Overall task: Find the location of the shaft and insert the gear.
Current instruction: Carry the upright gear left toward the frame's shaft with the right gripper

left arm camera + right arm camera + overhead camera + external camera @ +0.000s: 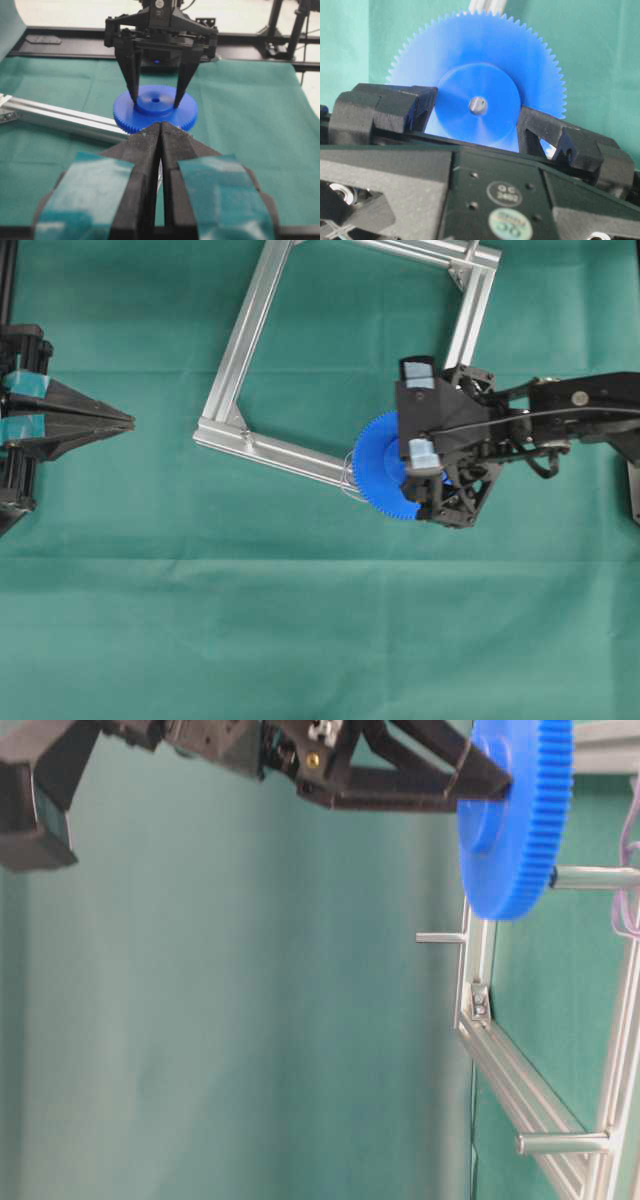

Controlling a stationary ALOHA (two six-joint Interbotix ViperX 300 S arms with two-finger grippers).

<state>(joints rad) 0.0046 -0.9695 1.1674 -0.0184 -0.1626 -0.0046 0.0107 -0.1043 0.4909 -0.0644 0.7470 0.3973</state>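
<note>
At frame centre, the right gripper (155, 102) pinches the raised hub of the stiff, light-looking blue plastic gear (155, 107) over the shaft (478, 104), the sensible hold, while the left gripper (160, 131) rests closed.

Blue gear (378, 468), silver frame (232, 358), green cloth (300, 620), blk gripper (156, 99).

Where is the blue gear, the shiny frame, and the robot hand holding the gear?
blue gear (152, 120), left wrist view, on its toothed disc.
shiny frame (235, 350), overhead view, on its left rail.
right gripper (156, 102), left wrist view, between the fingertips clamping the gear's hub.
</note>
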